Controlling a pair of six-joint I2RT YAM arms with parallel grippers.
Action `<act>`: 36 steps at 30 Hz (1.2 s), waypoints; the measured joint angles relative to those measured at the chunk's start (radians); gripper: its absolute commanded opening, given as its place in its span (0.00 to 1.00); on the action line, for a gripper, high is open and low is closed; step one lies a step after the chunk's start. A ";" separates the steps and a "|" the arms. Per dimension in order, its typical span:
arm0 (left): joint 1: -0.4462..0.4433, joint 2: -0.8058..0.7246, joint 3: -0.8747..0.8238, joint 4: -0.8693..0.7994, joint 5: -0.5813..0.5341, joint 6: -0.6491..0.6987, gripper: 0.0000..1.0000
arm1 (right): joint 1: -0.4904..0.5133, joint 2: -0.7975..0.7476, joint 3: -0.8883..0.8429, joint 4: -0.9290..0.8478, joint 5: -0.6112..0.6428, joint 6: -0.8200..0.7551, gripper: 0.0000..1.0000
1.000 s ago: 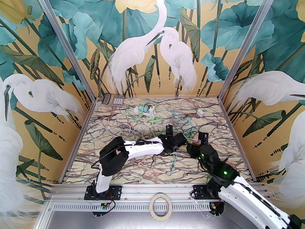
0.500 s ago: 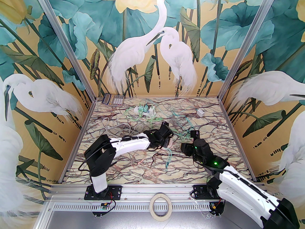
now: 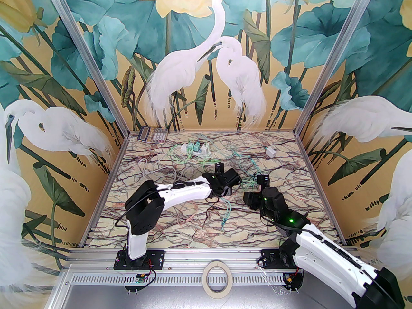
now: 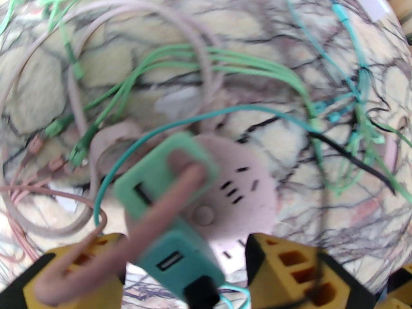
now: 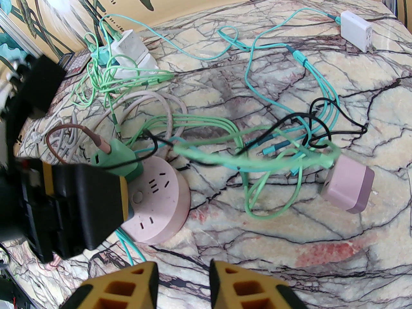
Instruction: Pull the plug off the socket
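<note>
Your left wrist cam is blurry, but it tells you the most. The left gripper is straight above the pink round socket with its jaws apart. The yellow fingers sit on either side of the teal plug, with a clear gap on the right-hand side, so it's straddling, not pinching. A mint plug stands on the socket right beside the teal one. A pink cable loops out of it across the left finger.

The right wrist cam gives you the side-on look the other one can't. The socket lies flat on the marble table with the mint plug upright on it, and the left gripper's black body covers the teal one. It also picks up a pink cube adapter lying apart from the socket, off to the right, and a white charger at the far end. The right gripper has its jaws slightly apart with nothing between them, low and short of the socket.

From the top cam the left wrist sits over the socket, but this view gives you the poses. The left arm is folded at the elbow, forearm lying low toward the table's middle, wrist tipped down. The right arm comes in from the lower right, and its gripper is near the left one but not touching. A calculator sits in the far left corner.
</note>
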 measured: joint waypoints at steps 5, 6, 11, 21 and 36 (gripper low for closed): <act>0.003 0.048 0.053 -0.035 -0.010 -0.065 0.54 | 0.000 0.005 -0.006 0.012 -0.014 -0.005 0.35; 0.003 0.056 0.062 -0.038 -0.011 -0.072 0.52 | 0.000 0.008 -0.006 0.018 -0.019 -0.007 0.35; 0.005 0.074 0.077 -0.047 -0.026 -0.086 0.36 | 0.000 0.024 -0.006 0.039 -0.033 -0.008 0.35; 0.012 0.051 0.031 0.000 -0.048 0.017 0.34 | 0.000 0.223 -0.004 0.151 -0.154 -0.011 0.31; 0.019 0.032 -0.005 0.045 -0.040 0.114 0.35 | -0.108 0.654 0.117 0.384 -0.355 0.038 0.30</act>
